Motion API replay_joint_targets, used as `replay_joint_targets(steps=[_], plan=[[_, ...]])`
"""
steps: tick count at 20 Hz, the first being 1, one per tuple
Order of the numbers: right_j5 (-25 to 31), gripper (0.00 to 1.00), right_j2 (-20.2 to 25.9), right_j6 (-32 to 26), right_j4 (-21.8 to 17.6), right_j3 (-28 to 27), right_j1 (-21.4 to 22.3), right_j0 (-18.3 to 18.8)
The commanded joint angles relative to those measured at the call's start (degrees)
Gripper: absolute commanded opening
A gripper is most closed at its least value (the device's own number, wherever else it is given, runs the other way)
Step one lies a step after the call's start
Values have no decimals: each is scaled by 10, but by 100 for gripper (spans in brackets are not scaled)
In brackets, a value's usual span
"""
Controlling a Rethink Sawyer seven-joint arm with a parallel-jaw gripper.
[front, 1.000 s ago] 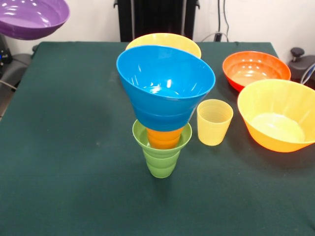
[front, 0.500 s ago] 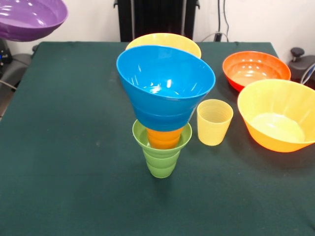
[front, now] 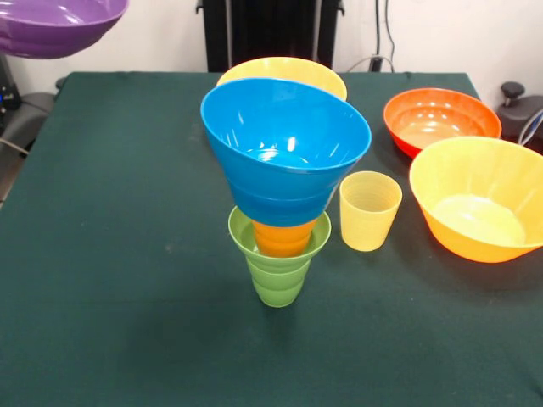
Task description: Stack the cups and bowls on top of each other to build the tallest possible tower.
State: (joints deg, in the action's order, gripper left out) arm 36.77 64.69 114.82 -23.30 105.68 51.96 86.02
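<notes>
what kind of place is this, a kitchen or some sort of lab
Probably a lab or test bench rather than a kitchen: a table covered in dark green cloth, loose glossy plastic bowls such as the big yellow bowl, and black equipment with cables against a bare white wall.

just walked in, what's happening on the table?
A tower is half built: green cup at the bottom, orange cup nested in it, a blue bowl sitting tilted on top. A purple bowl hangs in the air at the upper left corner; what holds it is out of frame. A pale yellow cup, a red-orange bowl and two big yellow bowls wait on the table.
</notes>
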Motion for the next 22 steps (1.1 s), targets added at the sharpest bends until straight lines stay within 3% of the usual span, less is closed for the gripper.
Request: replay_joint_targets(steps=[1, 9, 16, 22], plan=[[47, 0, -9, -43, 14, -28, -17, -97], [-5, 0, -50, -3, -9, -35, -43, -173], [-7, 0, -74, 6, -2, -63, -59, -213], [35, 0, -66, -14, 25, -72, -40, -201]])
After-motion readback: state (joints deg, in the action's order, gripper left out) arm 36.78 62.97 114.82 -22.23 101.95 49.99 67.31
